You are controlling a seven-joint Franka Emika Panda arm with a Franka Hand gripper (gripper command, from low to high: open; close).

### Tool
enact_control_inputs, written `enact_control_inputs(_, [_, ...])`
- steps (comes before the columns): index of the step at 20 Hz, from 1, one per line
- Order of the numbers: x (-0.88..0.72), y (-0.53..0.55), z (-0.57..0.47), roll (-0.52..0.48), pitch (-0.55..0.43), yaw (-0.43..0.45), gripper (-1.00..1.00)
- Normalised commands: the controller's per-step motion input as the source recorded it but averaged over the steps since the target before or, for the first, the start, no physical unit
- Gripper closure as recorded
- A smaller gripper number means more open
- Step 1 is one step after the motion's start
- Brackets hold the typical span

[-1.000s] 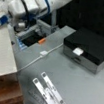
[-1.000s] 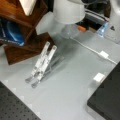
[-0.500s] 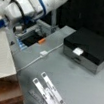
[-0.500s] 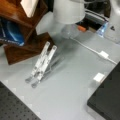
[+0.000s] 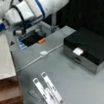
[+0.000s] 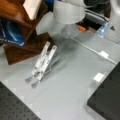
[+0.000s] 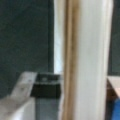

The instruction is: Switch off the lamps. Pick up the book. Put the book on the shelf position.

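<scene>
My gripper: at the book; nearly closed, most likely on it.
Book [image 7: 85, 60]: upright, filling my wrist view.
Shelf block [image 6: 27, 47]: dark wood.

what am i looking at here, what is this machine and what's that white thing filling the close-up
The machine is a white robot arm standing at a grey table. Two pictures come from cameras placed off the arm, looking at the table from different sides. The third comes from a camera on the arm's wrist. The white thing there is a book seen edge-on, very close. The claw shows in a front view, at the book. In a front view the book is above a dark wooden block. On the table lie a metal rack, a black-topped box and a white cable.
</scene>
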Motion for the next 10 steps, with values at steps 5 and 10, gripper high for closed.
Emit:
enact_control_inputs(5, [-0.16,0.06,-0.23,0.080,-0.204,0.028,1.00])
enact_control_inputs(10, [-0.09,0.05,-0.16,0.144,-0.199,-0.014,-1.00])
